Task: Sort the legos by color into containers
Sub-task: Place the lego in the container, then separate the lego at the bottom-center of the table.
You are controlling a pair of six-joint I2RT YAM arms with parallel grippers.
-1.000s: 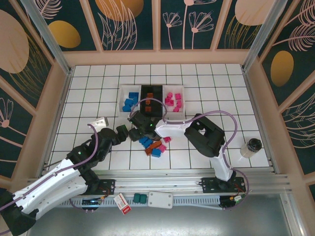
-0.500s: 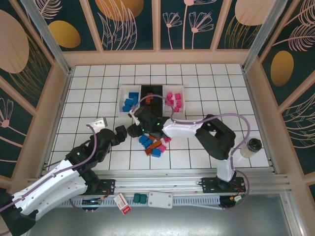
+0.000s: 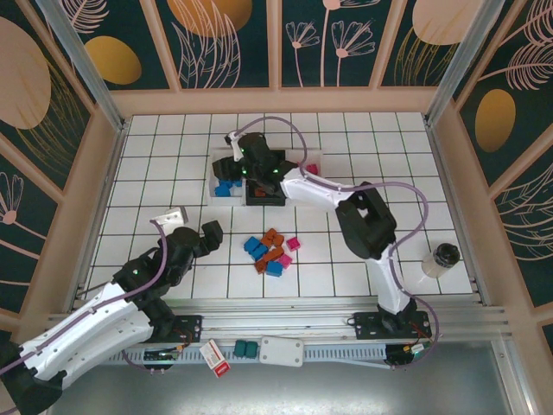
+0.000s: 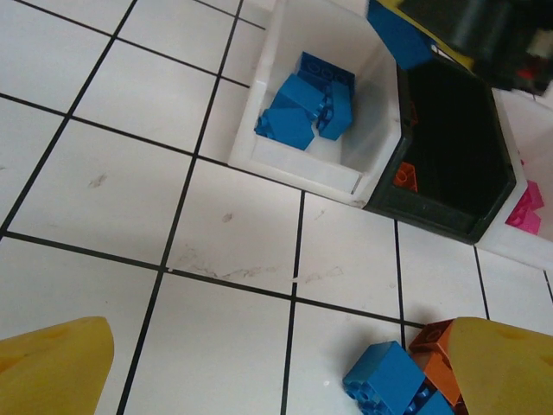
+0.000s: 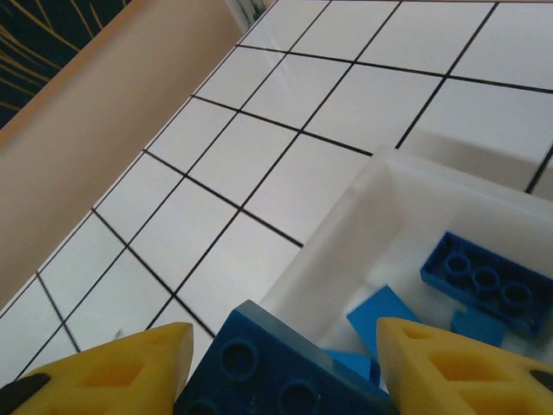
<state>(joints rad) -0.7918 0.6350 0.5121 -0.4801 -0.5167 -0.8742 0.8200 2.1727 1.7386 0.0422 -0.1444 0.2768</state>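
Over the left white bin [image 5: 346,225], the right pincer [image 5: 289,376] grips a blue lego [image 5: 259,354] — next, let go. The left pincer [image 4: 276,367] hangs open.

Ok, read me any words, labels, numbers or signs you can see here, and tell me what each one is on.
No text here can be read.
On the red-and-white tag, bottom of the overhead view: print too small to read.
On the blue lego between the fingers of the right claw: no legible lettering on its studs.
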